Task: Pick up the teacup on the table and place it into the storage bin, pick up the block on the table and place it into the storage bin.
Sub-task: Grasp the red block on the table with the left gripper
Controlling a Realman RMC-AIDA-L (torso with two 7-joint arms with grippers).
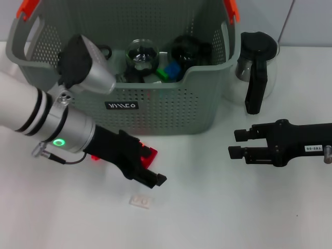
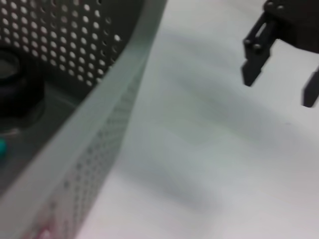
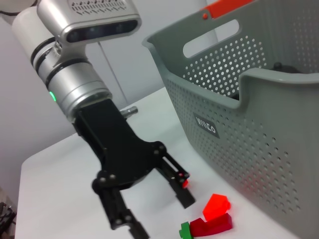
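Observation:
The storage bin [image 1: 155,111] stands at the back of the white table; it is grey and perforated, with orange clips. A clear glass teacup [image 1: 141,55] sits inside it among dark items. The red block [image 1: 151,154] lies on the table in front of the bin, partly covered by my left gripper [image 1: 153,180]. In the right wrist view the left gripper [image 3: 163,217] is open and low over the table, and the block [image 3: 213,217], red with a green piece, lies just beside its fingers, toward the bin [image 3: 279,149]. My right gripper [image 1: 233,143] hovers open and empty at the right.
A glass pot with a black handle [image 1: 255,67] stands right of the bin. A small clear plastic piece [image 1: 140,201] lies near the front of the table. The left wrist view shows the bin wall [image 2: 124,99] and the right gripper [image 2: 279,79] beyond it.

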